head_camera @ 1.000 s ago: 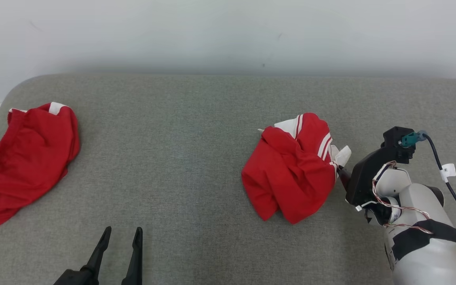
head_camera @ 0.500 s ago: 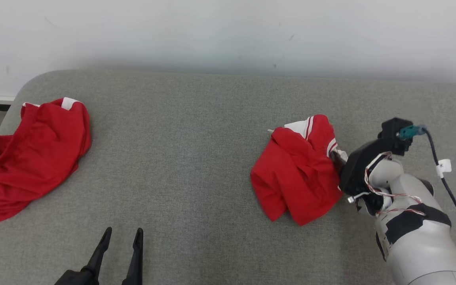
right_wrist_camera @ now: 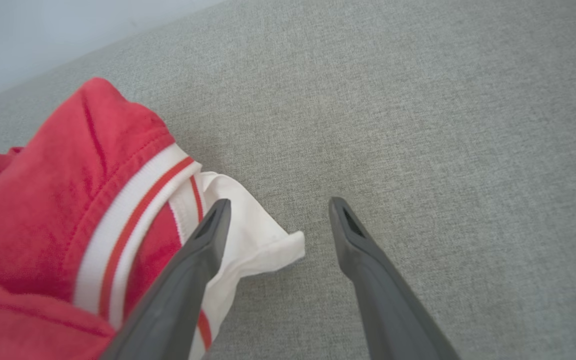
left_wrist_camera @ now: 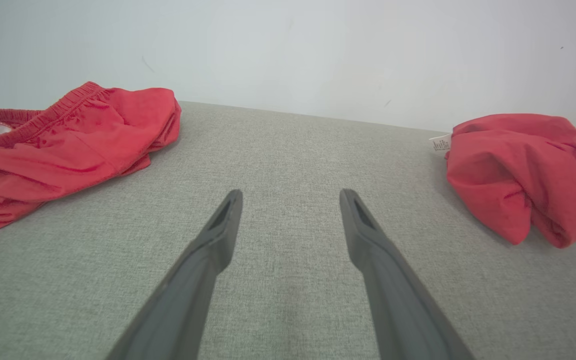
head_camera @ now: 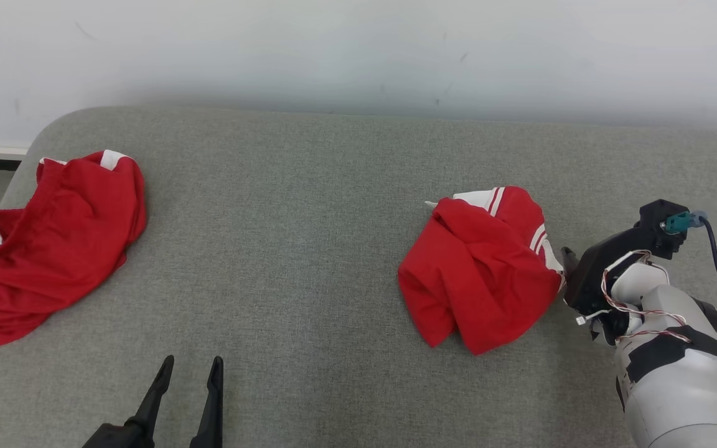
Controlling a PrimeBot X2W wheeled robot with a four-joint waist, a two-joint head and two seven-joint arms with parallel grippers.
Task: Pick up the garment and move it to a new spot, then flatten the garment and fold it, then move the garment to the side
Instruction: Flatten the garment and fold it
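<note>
– On the grey cushion (head_camera: pixel 309 186), right of centre, lies your crumpled red garment (head_camera: pixel 480 274): soft, light, floppy. Where do you grab?
– Right gripper (right_wrist_camera: pixel 279 202), fingers apart, is beside the white-striped hem (right_wrist_camera: pixel 248 240); pinch that firmer edge

Padded surface (head_camera: pixel 309 205) spans the scene, with the wall (head_camera: pixel 358 50) behind its far edge. Shorts (head_camera: pixel 53 249) lie on the surface at its left end, reaching the left edge. Bunched garment (head_camera: pixel 480 274) lies on the surface right of centre, well apart from the shorts. Right gripper (right_wrist_camera: pixel 279 201) sits just right of the bunched garment, one finger over its edge flap, the other over bare surface. Left gripper (head_camera: pixel 192 359) is at the near edge, left of centre, nearer than both heaps.
</note>
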